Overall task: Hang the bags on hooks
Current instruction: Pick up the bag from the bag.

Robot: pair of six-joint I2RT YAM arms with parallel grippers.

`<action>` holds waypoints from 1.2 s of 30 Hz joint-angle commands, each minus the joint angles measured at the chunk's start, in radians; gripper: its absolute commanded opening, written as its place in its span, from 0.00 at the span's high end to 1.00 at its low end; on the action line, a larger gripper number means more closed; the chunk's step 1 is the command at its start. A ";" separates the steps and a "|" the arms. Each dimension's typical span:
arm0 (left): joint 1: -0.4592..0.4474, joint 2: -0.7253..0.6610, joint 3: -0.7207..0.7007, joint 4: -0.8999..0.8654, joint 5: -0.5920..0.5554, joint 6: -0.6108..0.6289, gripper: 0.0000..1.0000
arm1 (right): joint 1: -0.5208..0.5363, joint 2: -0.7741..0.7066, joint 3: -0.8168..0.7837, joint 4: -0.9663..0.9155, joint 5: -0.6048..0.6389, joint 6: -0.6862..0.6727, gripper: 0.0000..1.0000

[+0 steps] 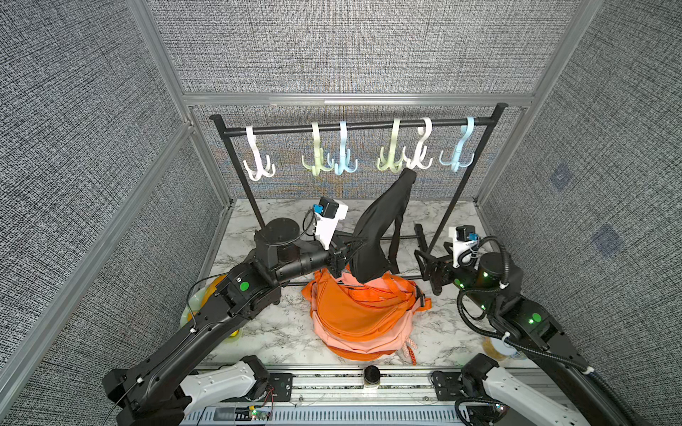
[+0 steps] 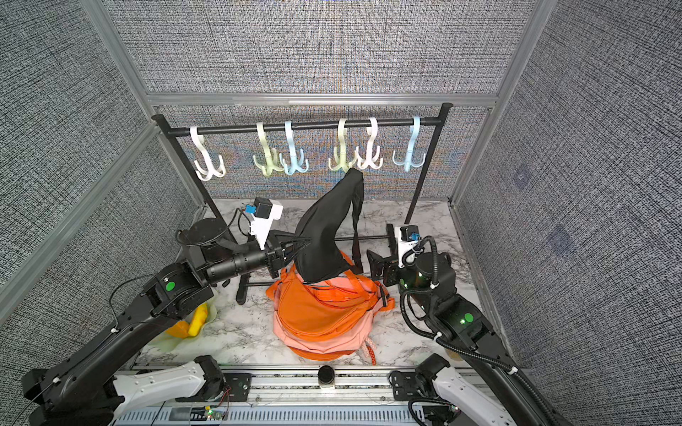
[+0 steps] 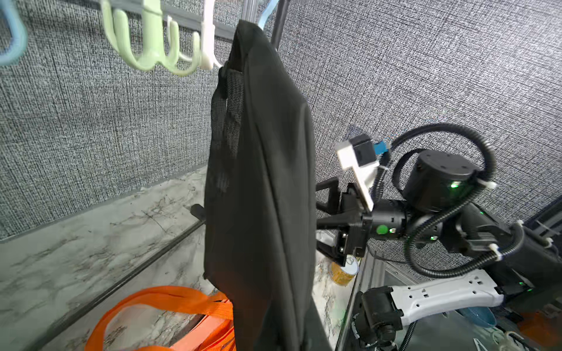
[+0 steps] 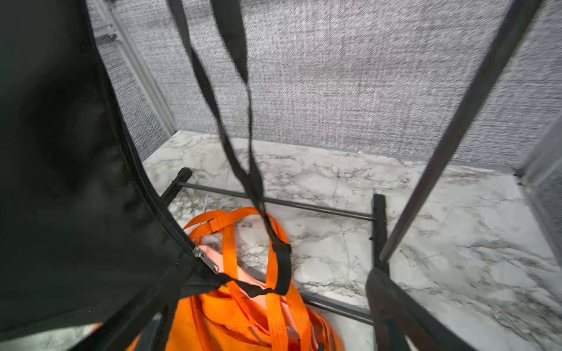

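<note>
The black bag [image 1: 376,236] hangs stretched upright in both top views, above a pile of orange bags [image 1: 361,313]. Its top end [image 3: 240,33] reaches the prongs of a white hook [image 1: 420,155] next to a green hook [image 1: 391,155] on the black rail [image 1: 350,127]. I cannot tell whether it is caught on a prong. My left gripper [image 1: 341,258] is shut on the bag's lower edge; the fabric hides its jaws in the left wrist view. To the bag's right, my right gripper [image 1: 424,271] stands open and holds nothing. The bag's black strap [image 4: 243,170] hangs loose.
More hooks hang on the rail: white [image 1: 258,162], green [image 1: 317,158], blue [image 1: 345,158] and blue [image 1: 459,155]. The rack's floor bars [image 4: 304,206] lie behind the pile. A yellow can [image 3: 343,272] stands front right, and a bowl of yellow fruit [image 2: 192,324] front left.
</note>
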 commanded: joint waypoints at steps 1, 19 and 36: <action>0.001 -0.012 0.020 -0.046 0.023 0.055 1.00 | -0.009 0.024 0.003 0.071 -0.176 -0.037 0.01; 0.000 -0.090 -0.002 -0.078 0.049 0.058 1.00 | -0.136 0.296 0.166 0.169 -0.424 -0.092 0.01; 0.001 -0.148 -0.054 -0.048 0.037 0.029 1.00 | -0.266 0.459 0.260 0.226 -0.603 -0.108 0.31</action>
